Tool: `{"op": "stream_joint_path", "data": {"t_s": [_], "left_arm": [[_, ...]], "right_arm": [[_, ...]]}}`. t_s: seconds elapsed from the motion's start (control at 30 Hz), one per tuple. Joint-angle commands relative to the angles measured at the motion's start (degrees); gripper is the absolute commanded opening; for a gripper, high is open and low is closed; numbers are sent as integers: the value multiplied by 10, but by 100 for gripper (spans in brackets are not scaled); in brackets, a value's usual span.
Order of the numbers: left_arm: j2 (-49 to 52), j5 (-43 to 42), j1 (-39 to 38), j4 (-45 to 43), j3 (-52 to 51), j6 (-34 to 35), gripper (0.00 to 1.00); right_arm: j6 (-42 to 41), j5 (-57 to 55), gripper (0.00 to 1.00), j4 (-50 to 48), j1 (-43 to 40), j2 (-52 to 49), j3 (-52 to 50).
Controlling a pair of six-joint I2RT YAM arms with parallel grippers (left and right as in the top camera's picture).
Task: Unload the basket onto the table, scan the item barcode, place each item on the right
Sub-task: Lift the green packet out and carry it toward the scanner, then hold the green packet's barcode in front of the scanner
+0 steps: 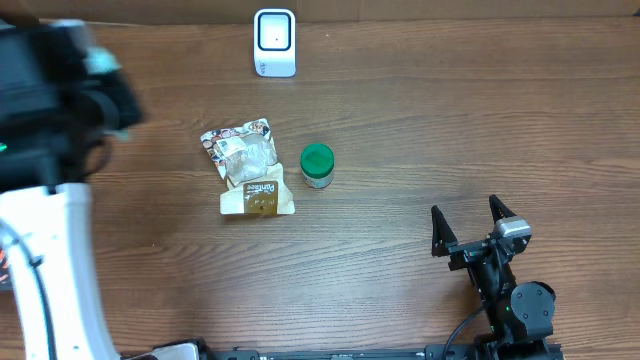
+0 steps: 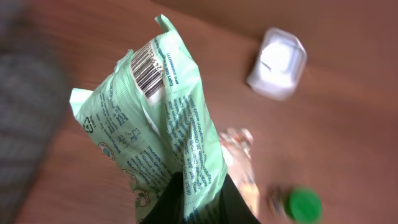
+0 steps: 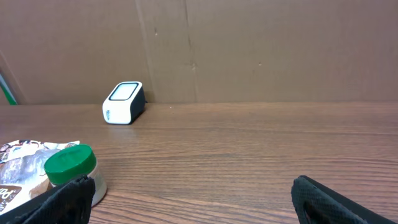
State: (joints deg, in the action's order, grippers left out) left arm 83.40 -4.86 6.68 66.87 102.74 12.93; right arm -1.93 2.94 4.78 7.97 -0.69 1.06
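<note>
Plainly, the left gripper (image 2: 198,202) is clamped on the lower end of a pale green packet (image 2: 155,124), dark fingers (image 2: 169,198) pinching it from both sides. The packet stands tilted, its barcode (image 2: 148,67) at the upper end, above the table and well apart from the white scanner (image 1: 274,42) at the far edge. In the overhead view the left arm (image 1: 60,100) is a raised blur at the far left. The right gripper (image 1: 468,222) rests near right with jaws spread wide, holding nothing. A snack pouch (image 1: 250,170) and a green-capped jar (image 1: 318,166) lie just beside each other mid-table. Bare table (image 1: 450,120) spreads to the right of the scanner.
</note>
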Motion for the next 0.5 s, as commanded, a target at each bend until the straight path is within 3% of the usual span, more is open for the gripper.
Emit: {"op": "stream_joint_path", "data": {"t_s": [0.0,0.27,0.47], "left_arm": [[22,17,-102,-22,-44,-68,4],[123,47,-301,-109,-88,-178,4],[200,124,-395,-163,-88,-180,4]], "right_arm": [[-2,-3,100,-2,-2,5,-6],[-2,-3,100,-2,-2,5,-6],[-2,-3,100,-2,-2,5,-6]]}}
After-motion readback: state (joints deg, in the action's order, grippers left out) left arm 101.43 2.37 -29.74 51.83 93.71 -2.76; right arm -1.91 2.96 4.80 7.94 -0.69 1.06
